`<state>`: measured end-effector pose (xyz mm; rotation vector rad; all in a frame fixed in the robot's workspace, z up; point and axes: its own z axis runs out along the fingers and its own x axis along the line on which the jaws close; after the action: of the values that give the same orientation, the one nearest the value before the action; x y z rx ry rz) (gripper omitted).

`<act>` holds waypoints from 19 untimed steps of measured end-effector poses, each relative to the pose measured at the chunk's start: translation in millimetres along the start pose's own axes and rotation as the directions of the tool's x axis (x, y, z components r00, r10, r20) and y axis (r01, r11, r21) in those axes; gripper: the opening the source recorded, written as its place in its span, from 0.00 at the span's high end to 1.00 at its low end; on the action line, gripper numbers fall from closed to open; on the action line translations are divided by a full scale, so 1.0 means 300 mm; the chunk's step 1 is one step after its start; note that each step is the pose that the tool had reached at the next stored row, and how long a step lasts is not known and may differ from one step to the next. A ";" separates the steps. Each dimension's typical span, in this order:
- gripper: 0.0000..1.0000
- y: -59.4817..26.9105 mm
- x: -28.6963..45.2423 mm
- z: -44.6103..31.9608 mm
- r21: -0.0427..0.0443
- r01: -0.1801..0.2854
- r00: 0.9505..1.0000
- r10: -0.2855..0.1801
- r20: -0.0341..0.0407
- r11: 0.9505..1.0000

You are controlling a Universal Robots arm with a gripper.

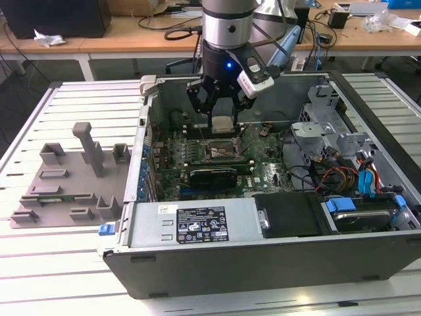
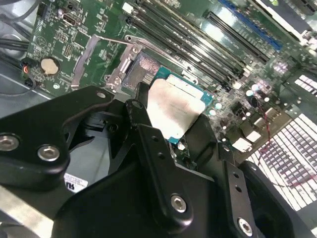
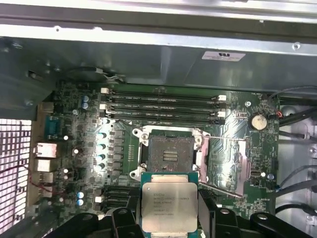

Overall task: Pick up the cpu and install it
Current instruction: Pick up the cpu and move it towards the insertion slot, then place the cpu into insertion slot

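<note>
My gripper (image 1: 222, 113) hangs inside the open computer case (image 1: 125, 257), shut on the cpu (image 1: 222, 123), a flat square chip with a silvery top. In the first wrist view the cpu (image 3: 169, 202) sits between the black fingers (image 3: 122, 219), a little short of the open black-framed socket (image 3: 168, 153). In the second wrist view the cpu (image 2: 173, 109) is clamped at two opposite edges, with the socket (image 2: 141, 74) partly hidden behind it. The chip hangs above the motherboard (image 1: 263, 174) and is not touching the socket (image 1: 222, 150).
The socket's metal retention frame (image 3: 223, 166) is swung open to one side. Memory slots (image 3: 163, 106) run beside the socket. A power supply (image 1: 191, 225), drive cage and cables (image 1: 355, 178) fill the case. A grey fixture plate (image 1: 66, 178) lies on the table at the exterior view's left.
</note>
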<state>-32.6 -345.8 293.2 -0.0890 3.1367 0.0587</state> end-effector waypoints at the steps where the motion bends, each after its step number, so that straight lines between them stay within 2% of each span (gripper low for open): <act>1: 0.45 0.000 -0.001 0.007 0.000 0.000 1.000 0.000 0.000 1.000; 11: 0.45 0.014 -0.006 0.061 -0.003 -0.001 1.000 0.001 0.000 1.000; 19: 0.45 0.014 -0.006 0.062 -0.003 -0.001 1.000 0.001 0.000 1.000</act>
<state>-31.1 -340.9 274.7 -0.0874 3.1365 0.0631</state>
